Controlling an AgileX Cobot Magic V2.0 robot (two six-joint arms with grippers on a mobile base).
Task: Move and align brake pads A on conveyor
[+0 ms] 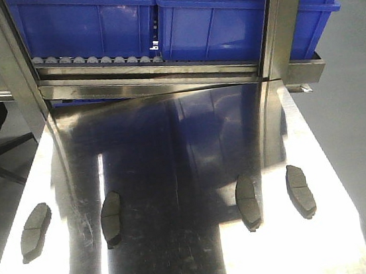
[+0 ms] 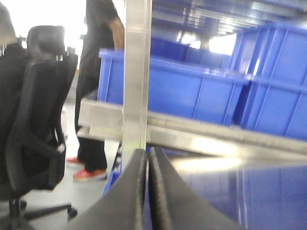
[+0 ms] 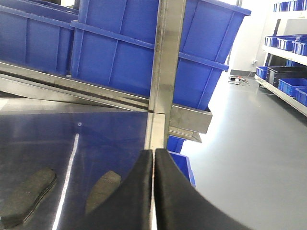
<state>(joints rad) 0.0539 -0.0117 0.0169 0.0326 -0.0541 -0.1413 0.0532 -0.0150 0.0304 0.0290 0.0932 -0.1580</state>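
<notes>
Several brake pads A lie in a loose row on the shiny steel table (image 1: 185,264): one at the far left (image 1: 36,228), one left of centre (image 1: 111,216), and two close together at the right (image 1: 247,199) (image 1: 300,189). In the right wrist view two pads (image 3: 29,196) (image 3: 103,190) lie left of my right gripper (image 3: 153,152), which is shut with nothing in it. My left gripper (image 2: 147,151) is shut and empty too, above the table's left edge with no pad in its view. Neither gripper shows in the front view. The conveyor is the steel table the pads lie on.
Blue bins (image 1: 209,20) sit on a rack of white rollers (image 1: 93,58) behind the table, between steel posts (image 1: 7,65) (image 1: 276,25). A black chair (image 2: 33,110) and a standing person (image 2: 98,86) are off the left side. Grey floor lies to the right.
</notes>
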